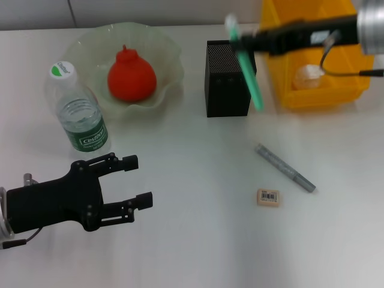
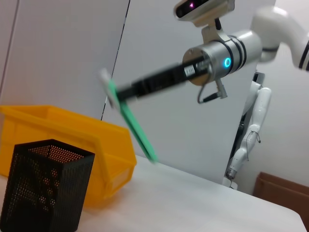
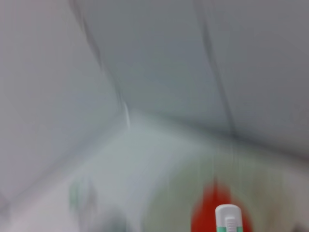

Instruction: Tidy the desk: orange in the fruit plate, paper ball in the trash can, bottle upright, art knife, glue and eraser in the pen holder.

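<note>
My right gripper [image 1: 238, 41] is shut on the green art knife [image 1: 249, 75] and holds it tilted in the air, just above and to the right of the black mesh pen holder [image 1: 228, 79]. The left wrist view shows the same gripper [image 2: 123, 92], knife [image 2: 138, 131] and holder [image 2: 43, 188]. The orange [image 1: 132, 75] lies in the pale-green fruit plate [image 1: 171, 57]. The bottle [image 1: 81, 114] stands upright. The paper ball [image 1: 309, 77] is in the yellow trash can [image 1: 282, 96]. The grey glue stick [image 1: 285, 167] and the eraser [image 1: 268, 197] lie on the desk. My left gripper [image 1: 137, 180] is open and empty at the front left.
The white desk [image 1: 198, 240] runs to a wall behind. The trash can [image 2: 63, 140] stands close beside the pen holder. The right wrist view is blurred and shows the orange [image 3: 205, 215] and the knife's white end [image 3: 227, 217].
</note>
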